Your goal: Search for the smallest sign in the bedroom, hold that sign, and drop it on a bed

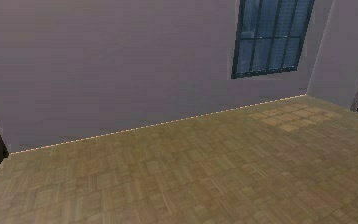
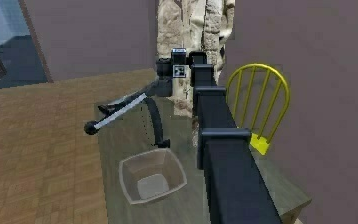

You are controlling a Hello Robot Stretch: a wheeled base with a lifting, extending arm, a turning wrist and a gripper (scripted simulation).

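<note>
One claw point(image 2: 137, 118) by a grey surface point(image 2: 115, 152) | grip and load: cannot tell | basin point(image 2: 150, 180) at 6 o'clock, yellow chair point(image 2: 257, 95) at 3 | risk: turning could swing arm point(image 2: 222, 150) into chair.

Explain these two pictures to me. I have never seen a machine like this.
This is a wheeled robot with one reaching arm. One picture looks ahead from the robot and shows a wooden floor, a plain wall and a blue window. The other looks out to the side where the arm reaches. The dark bar is the arm, and its end effector is at the far end. A table carries a clear square container, and a yellow chair stands beside it. I cannot tell whether the end effector holds anything.
</note>
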